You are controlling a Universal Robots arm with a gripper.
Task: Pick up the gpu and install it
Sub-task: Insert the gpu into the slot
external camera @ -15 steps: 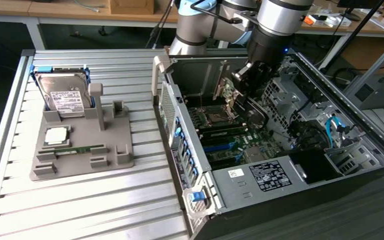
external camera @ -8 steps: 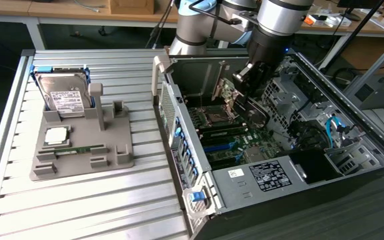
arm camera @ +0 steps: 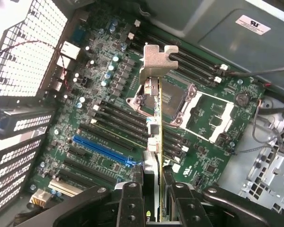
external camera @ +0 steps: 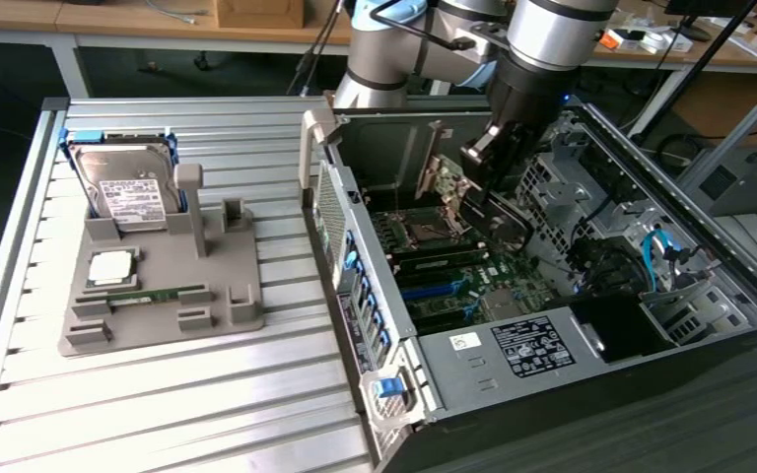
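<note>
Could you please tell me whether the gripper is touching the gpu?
Touching. In the wrist view, the gripper has its fingers clamped against both faces of the edge-on gpu.

gpu [arm camera: 154, 124] edge-on: tan-green edge, silver bracket [arm camera: 157, 57]. Gripper [arm camera: 156, 194] black. Motherboard [arm camera: 99, 85] dark green with black slots and one blue slot [arm camera: 102, 149]. Case [external camera: 484, 379] grey, with a black label [external camera: 531, 347] printed white. Cables [external camera: 656, 251] blue. Drive [external camera: 133, 187] silver with a white sticker. Holder [external camera: 155, 315] plain grey. Memory stick [external camera: 149, 294] green. Table [external camera: 155, 414] silver, ribbed in stripes.
</note>
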